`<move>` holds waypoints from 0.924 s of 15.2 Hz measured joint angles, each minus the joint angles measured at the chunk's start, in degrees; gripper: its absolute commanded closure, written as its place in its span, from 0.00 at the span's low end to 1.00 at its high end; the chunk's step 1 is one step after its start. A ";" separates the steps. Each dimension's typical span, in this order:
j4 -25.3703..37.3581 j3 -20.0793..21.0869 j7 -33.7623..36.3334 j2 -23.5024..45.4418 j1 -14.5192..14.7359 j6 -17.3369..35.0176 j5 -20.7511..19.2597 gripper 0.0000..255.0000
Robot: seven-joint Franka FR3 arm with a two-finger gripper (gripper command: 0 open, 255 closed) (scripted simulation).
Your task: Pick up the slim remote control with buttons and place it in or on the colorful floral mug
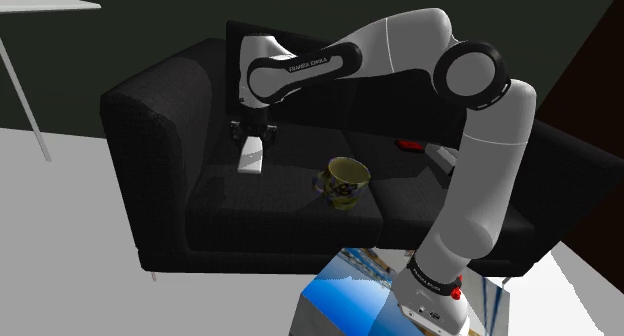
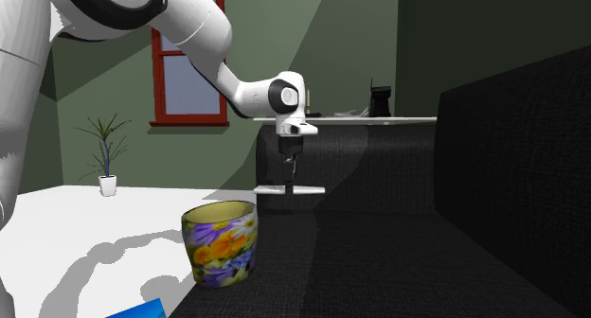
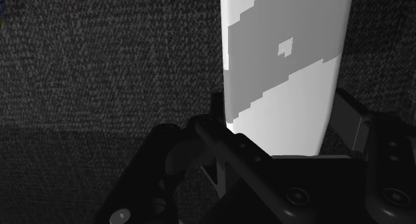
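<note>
A slim white and grey remote (image 1: 249, 156) hangs over the black sofa seat (image 1: 290, 209) with my gripper (image 1: 251, 136) shut on it. In the second exterior view the remote (image 2: 289, 189) lies level under the gripper (image 2: 290, 174), lifted off the cushion. In the wrist view the remote (image 3: 287, 69) reaches out from between the black fingers (image 3: 218, 119), which clasp it around its middle. The floral mug (image 1: 343, 181) stands upright on the seat, to the shoulder view's right of the remote and apart from it. Its yellow, orange and purple flowers show on the mug (image 2: 223, 242) in the second exterior view.
A small red thing (image 1: 410, 144) lies on the sofa behind my arm. A white table (image 1: 40, 4) stands beyond the sofa's armrest (image 1: 135, 124). The blue-topped stand (image 1: 350, 294) sits in front of the sofa. A potted plant (image 2: 107, 160) stands beside a red-framed window (image 2: 185, 70).
</note>
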 measured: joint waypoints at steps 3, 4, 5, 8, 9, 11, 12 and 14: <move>1.16 0.08 -0.18 -0.74 -0.04 -1.87 0.26 1.00; 1.43 0.09 -0.27 -1.07 -0.08 -2.46 0.37 1.00; 2.05 0.14 -0.26 -1.28 -0.04 -3.28 0.44 1.00; 3.60 0.20 -0.41 -1.89 -0.06 -5.41 0.66 1.00; 4.17 0.20 -0.51 -2.06 -0.09 -6.14 0.72 1.00; 5.29 0.27 -0.54 -2.50 -0.05 -7.69 0.87 1.00; 5.92 0.27 -0.63 -2.61 -0.08 -8.41 0.90 1.00; 7.32 0.30 -0.65 -2.62 -0.03 -9.84 0.93 1.00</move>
